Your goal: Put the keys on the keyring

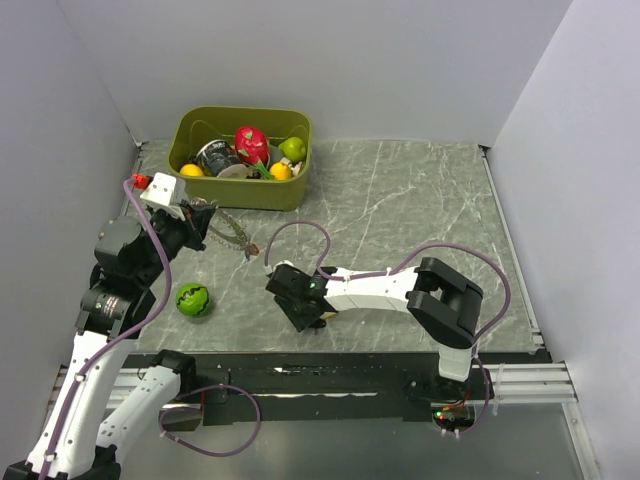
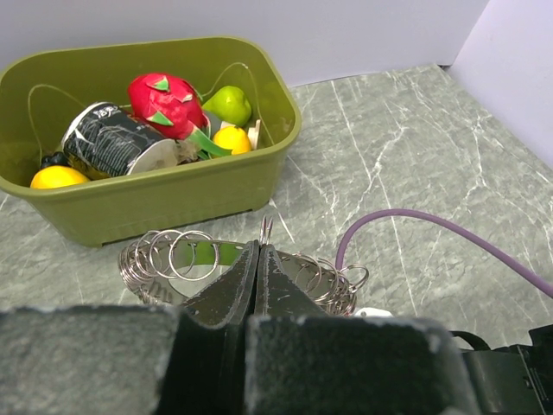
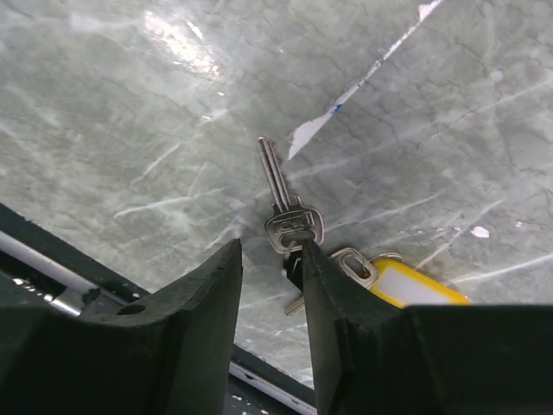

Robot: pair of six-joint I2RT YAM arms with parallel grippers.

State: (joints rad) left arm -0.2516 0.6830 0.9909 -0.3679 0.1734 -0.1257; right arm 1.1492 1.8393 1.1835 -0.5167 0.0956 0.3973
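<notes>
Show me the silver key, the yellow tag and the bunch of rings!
silver key point(image 3: 294, 230): right wrist view, on its round head.
yellow tag point(image 3: 416, 286): right wrist view, on its flat yellow face.
bunch of rings point(image 2: 177, 256): left wrist view, on the loops at its left end.

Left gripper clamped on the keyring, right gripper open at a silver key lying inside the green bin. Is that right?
One detail is wrong. The silver key lies on the marble table, not inside the green bin, as the right wrist view shows. The rest holds: the left gripper is clamped on the keyring and the right gripper is open at the key.
</notes>
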